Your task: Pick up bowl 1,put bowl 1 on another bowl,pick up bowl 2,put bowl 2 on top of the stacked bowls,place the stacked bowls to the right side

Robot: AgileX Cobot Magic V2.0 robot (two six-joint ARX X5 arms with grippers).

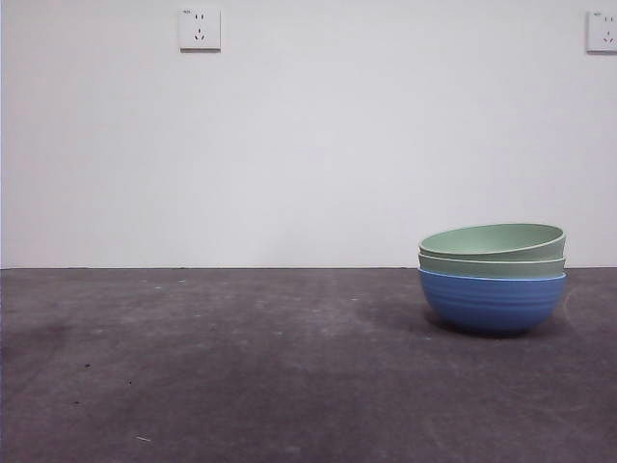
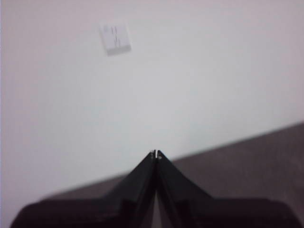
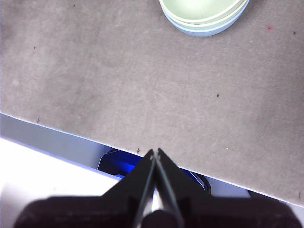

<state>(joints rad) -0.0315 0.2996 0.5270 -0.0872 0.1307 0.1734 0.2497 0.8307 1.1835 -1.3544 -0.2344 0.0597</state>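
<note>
Grey and faintly scuffed, the bench (image 1: 212,367) runs level across the front view, its far edge meeting a pale wall (image 1: 308,145) that carries two sockets, one (image 1: 200,29) high up left of middle and one (image 1: 603,31) at the upper right corner. The stacked bowls (image 1: 492,278) stand toward the right side of the bench, close to its far edge: another bowl (image 1: 492,301), the blue one, sits at the bottom on the surface, with a pale green bowl (image 1: 492,264) nested in it and a second green bowl (image 1: 492,240) on top, tilted slightly so its rim rises to the right. No gripper touches the stack. All the bench to the left of the bowls and in front of them lies open, apart from a few small specks.

In the left wrist view the left gripper (image 2: 156,154) has its jaws pressed together, holding nothing, pointed at the wall above the bench's far edge, with a socket blurred beyond. In the right wrist view the right gripper (image 3: 155,152) is likewise closed tight and empty, poised over the near edge of the bench, well apart from the stack (image 3: 204,16), which shows across a broad bare stretch of grey surface. Below that edge a blue object (image 3: 121,166) shows, too hidden to identify.
</note>
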